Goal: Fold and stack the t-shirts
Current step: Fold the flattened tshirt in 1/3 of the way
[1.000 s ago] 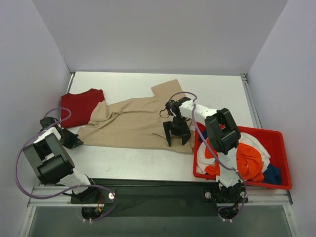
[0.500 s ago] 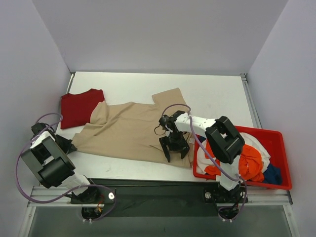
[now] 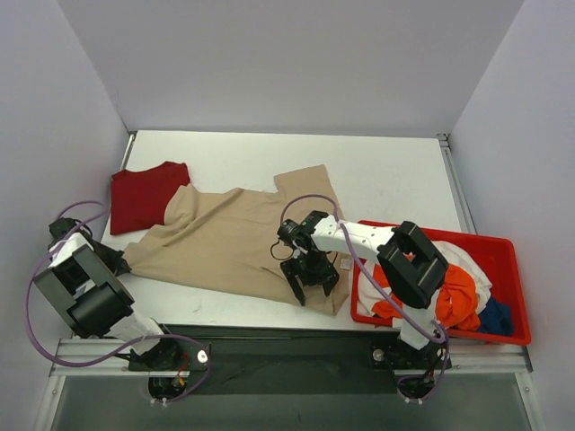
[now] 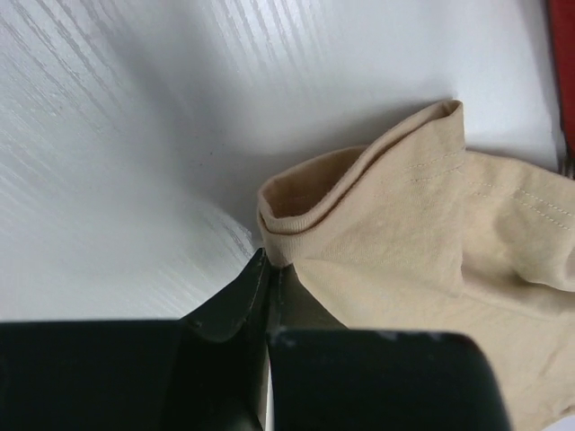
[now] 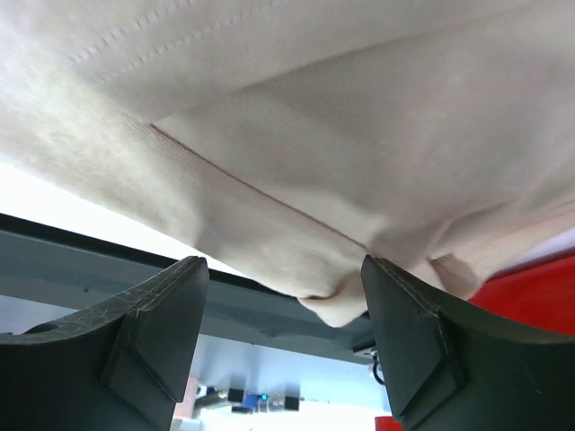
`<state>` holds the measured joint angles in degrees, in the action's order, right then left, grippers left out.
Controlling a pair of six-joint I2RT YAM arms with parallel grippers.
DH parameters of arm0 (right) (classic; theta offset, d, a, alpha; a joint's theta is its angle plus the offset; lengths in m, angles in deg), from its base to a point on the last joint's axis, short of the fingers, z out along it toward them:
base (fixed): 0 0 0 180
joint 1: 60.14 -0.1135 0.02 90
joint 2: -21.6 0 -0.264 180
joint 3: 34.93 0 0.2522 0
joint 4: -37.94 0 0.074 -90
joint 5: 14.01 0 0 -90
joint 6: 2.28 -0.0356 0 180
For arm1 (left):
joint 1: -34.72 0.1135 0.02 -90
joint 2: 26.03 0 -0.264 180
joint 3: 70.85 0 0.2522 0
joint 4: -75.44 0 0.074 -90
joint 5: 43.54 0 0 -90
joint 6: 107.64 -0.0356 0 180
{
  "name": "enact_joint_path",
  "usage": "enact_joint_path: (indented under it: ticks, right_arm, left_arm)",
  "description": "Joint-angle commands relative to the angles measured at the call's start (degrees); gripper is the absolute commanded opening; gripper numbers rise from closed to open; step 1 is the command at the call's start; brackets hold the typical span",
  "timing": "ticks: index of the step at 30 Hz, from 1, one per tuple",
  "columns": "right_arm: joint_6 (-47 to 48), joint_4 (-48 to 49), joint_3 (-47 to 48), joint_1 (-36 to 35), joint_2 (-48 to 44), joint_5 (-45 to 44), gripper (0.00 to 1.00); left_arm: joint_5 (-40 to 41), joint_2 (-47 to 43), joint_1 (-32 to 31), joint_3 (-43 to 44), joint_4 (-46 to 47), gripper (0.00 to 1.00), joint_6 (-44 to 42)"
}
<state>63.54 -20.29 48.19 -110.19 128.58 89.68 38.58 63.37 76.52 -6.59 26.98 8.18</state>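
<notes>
A large beige t-shirt [image 3: 225, 242] lies spread across the middle of the table, partly over a dark red t-shirt [image 3: 144, 193] at the back left. My left gripper [image 3: 119, 263] is shut on the beige shirt's left corner; the left wrist view shows the rolled hem [image 4: 305, 202] pinched at the jaw tips [image 4: 268, 262]. My right gripper [image 3: 313, 289] stands open over the shirt's near right part. In the right wrist view the beige cloth [image 5: 296, 135] sags between the spread fingers [image 5: 280, 269], which do not close on it.
A red plastic bin [image 3: 517, 287] stands at the near right and holds orange [image 3: 458, 296], white [image 3: 463, 256] and blue [image 3: 496, 316] t-shirts. The bin's left wall is close to my right gripper. The table's near edge lies just below the shirt's hem.
My left gripper has drawn the beige shirt's corner left and nearer. My right gripper has slid toward the near edge across the shirt, staying open. The shirt lies flatter.
</notes>
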Motion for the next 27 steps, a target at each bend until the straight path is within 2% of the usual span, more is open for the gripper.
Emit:
enact_joint_path:
  ticks: [1,3,6,7,10,14,20,23,27]
  right_arm:
    - [-1.4,-4.5,3.1,-0.2,-3.6,-2.4,0.71]
    - [-2.4,-4.7,2.5,-0.2,-6.4,-3.4,0.71]
    - [-3.8,-5.4,0.3,-0.2,-10.7,-4.9,0.71]
    - [-4.1,-5.5,-0.6,-0.2,-11.9,-5.2,0.71]
    - [-5.0,-5.5,-3.9,-0.2,-15.7,-5.2,0.71]
    - [-5.5,-5.2,-6.6,-0.6,-18.0,-5.1,0.7]
    - [-5.8,-4.2,-7.7,-1.5,-17.4,-4.5,0.69]
    - [-6.5,-2.9,-9.1,-1.9,-17.2,-3.8,0.68]
    - [-7.5,-1.6,-10.3,-2.1,-17.2,-3.4,0.67]
  left_arm:
    - [2.1,-0.5,0.9,4.4,3.4,0.09,-0.7]
    - [1.9,-1.5,0.9,3.7,3.3,0.25,-0.7]
    - [1.4,-3.6,0.6,2.1,2.9,0.37,-0.5]
    - [1.3,-4.4,-0.4,1.5,2.3,0.44,-0.1]
    - [4.8,-11.2,-5.6,-0.3,0.9,0.57,1.3]
    - [7.3,-18.6,-11.9,-3.5,-0.7,0.63,4.7]
    - [4.7,-21.0,-15.4,-7.0,-1.8,0.67,5.4]
    - [1.8,-21.7,-17.7,-11.2,0.3,0.66,6.6]
    - [-3.2,-21.4,-21.8,-16.8,7.7,0.67,10.2]
